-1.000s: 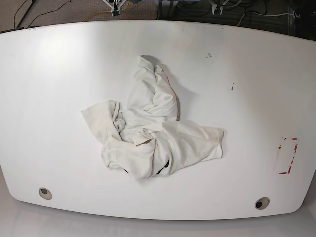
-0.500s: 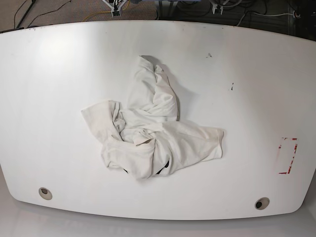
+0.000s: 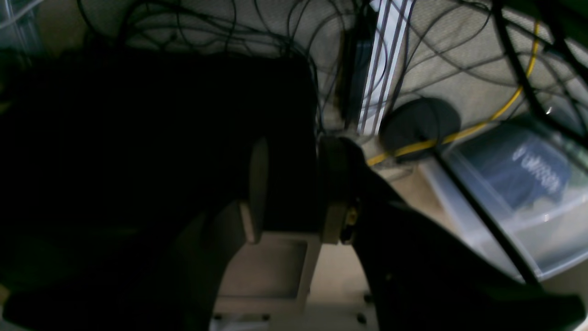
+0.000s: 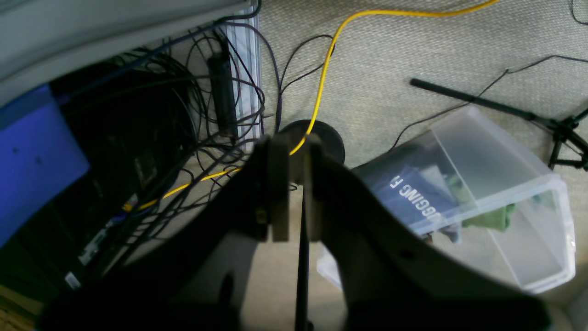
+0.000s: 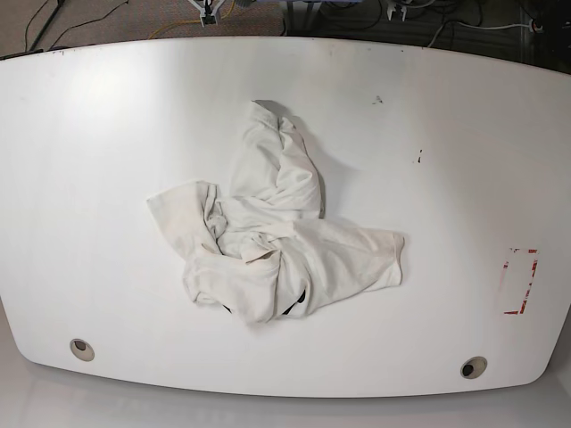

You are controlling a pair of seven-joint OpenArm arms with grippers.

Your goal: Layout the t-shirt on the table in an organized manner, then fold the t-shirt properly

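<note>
Your t-shirt (image 5: pixel 272 241) is crumpled in a heap near the middle of the table (image 5: pixel 107 134), nothing touching it. One lobe runs up toward 12 o'clock, a sleeve-like flap sticks out at 9, and a wider panel spreads toward 3 to 4. Small dark bits of print peek out under the hem at 6; the rest of the print is folded under and unreadable.

On the tabletop: grommet holes at 7 (image 5: pixel 81 349) and 5 (image 5: pixel 473 366), the red tape rectangle (image 5: pixel 520 281) at about 4 near the edge, a couple of dark specks (image 5: pixel 417 157) around 2. All well apart from the shirt.

Only the tips of both arms show in the base view, at the top edge. Both wrist cameras look down at the carpeted floor, off the table.

Right gripper (image 4: pixel 294 184): fingers almost together, only a slim gap, nothing between them. Past it you see a yellow cable (image 4: pixel 321 92), tangled black cables and a clear plastic bin (image 4: pixel 496 197) at 3 o'clock.

Left gripper (image 3: pixel 289 184): jaws stand partly apart. The view is very dark and a black shape fills the left half, so you can't tell if anything sits between the pads. A clear bin (image 3: pixel 514 193) lies at 3, a yellow cable (image 3: pixel 459 133) beside it.
</note>
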